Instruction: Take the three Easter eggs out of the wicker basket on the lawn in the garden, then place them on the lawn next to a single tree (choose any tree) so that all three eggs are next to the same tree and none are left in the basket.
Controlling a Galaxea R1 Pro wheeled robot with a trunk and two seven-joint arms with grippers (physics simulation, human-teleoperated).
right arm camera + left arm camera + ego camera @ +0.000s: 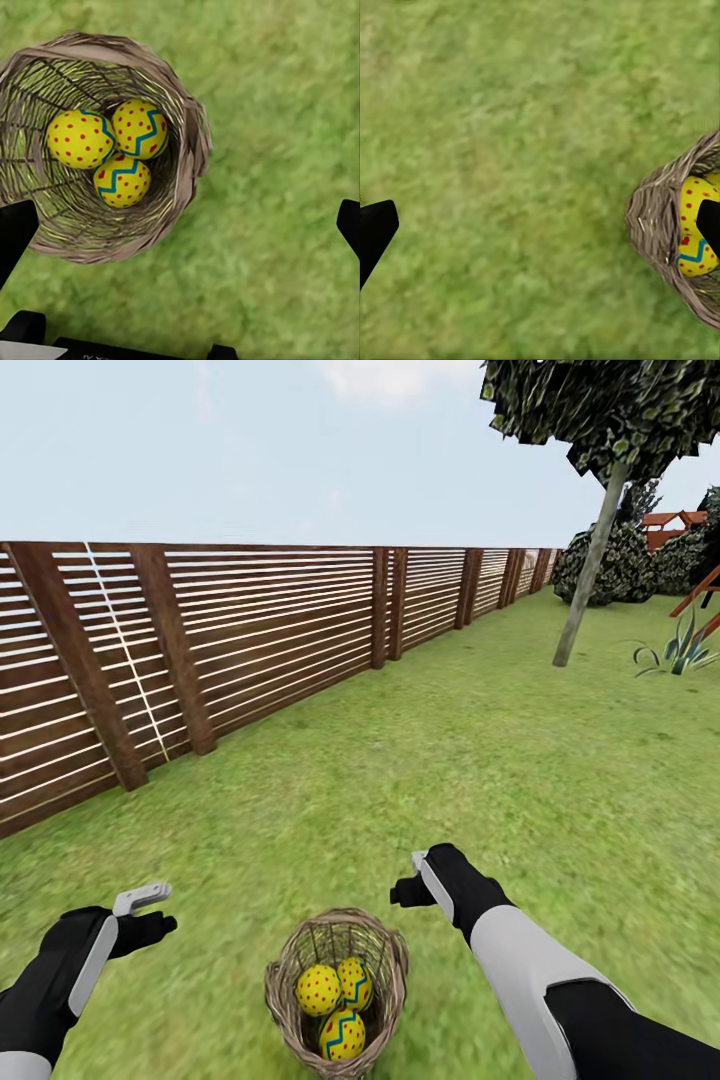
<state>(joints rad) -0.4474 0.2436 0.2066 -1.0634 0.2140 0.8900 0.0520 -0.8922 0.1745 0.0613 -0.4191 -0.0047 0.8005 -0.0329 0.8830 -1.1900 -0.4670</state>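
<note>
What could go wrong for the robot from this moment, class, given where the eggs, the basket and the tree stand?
1. The three Easter eggs lie touching, deep in the wicker basket; a finger reaching for one may nudge the others or catch the weave.
2. The basket stands upright in the head view, but a push could tip it.
3. The tree stands far off across the lawn; an egg might slip during the carry.

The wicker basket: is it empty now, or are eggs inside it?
Not empty. The wicker basket holds all three Easter eggs, clustered at its bottom; both grippers are above the grass, holding nothing.
</note>
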